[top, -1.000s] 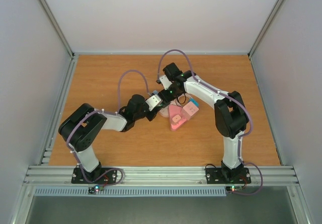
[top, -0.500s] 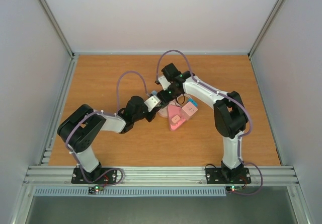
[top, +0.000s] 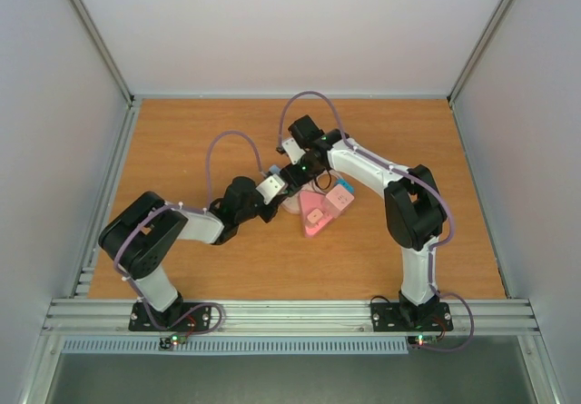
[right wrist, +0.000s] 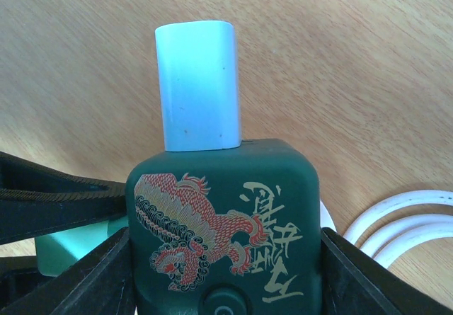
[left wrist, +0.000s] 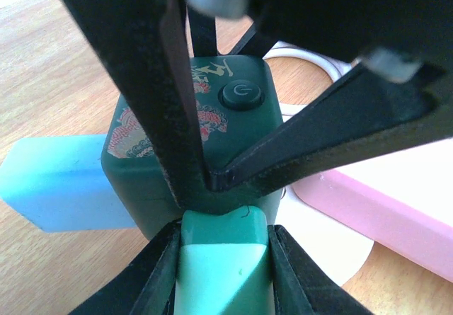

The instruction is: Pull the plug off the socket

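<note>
Pinching the mint plug (left wrist: 224, 276), left claw (left wrist: 223, 238) abuts the socket (right wrist: 226, 195) right claw (right wrist: 224, 262) clamps.

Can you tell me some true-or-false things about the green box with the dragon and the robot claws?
1. The green socket cube has a red dragon on it. True.
2. The right gripper clamps the cube from both sides. True.
3. The left gripper is wide open and empty. False: it is shut on the mint-green plug.
4. The light-blue plug lies loose on the table. False: it sticks out of one side of the cube.
5. The cable next to the cube is black. False: it is a white cable.
</note>
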